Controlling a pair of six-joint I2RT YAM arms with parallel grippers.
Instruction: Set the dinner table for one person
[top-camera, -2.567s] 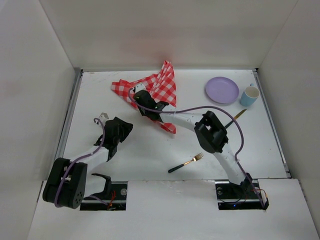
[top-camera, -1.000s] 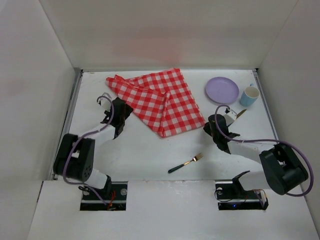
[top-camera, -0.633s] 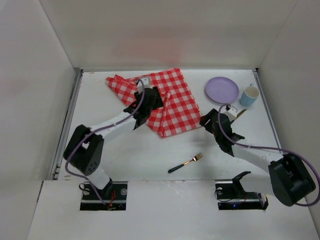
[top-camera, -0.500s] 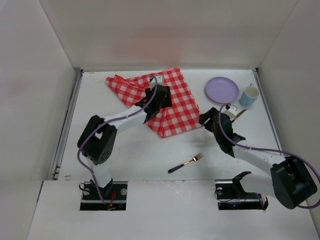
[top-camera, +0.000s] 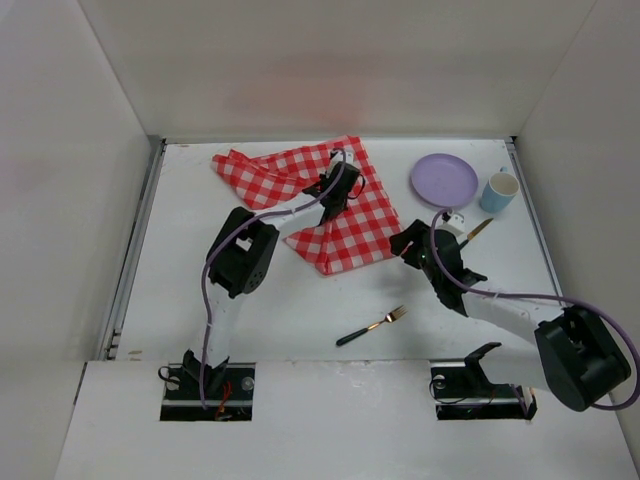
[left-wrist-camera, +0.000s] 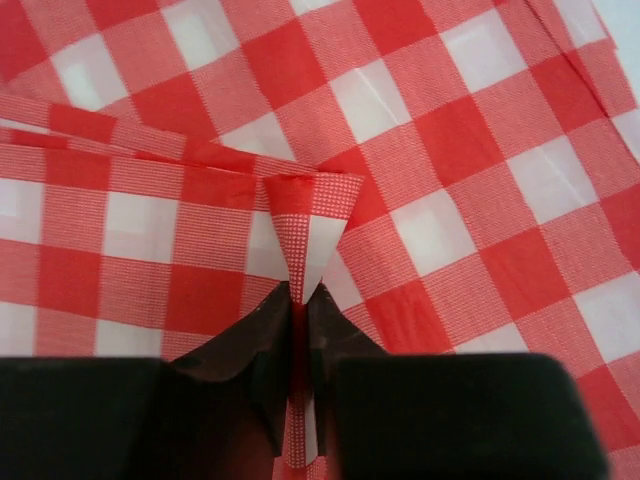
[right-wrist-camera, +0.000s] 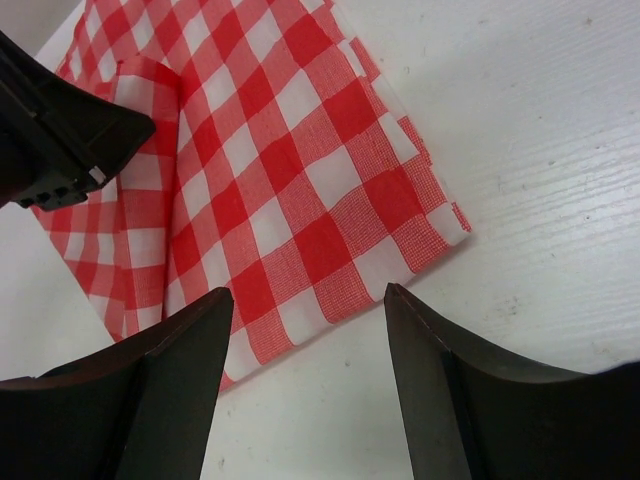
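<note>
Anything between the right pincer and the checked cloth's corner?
Nothing visible. The right pincer is open just off the checked cloth corner, with only bare dinner table beside it. The left pincer, shut on a fold, sits farther in.

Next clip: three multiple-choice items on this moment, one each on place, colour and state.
1. The cup stands: A right of the plate; B at the left wall; C between the arm bases.
2. The plate is: A green; B yellow; C lilac.
3. The left gripper is: A open in the air; B shut on a fold of the cloth; C holding a fork.
Answers: A, top view shows it beside the plate; C, plainly lilac; B, wrist view shows the pinched fold.
</note>
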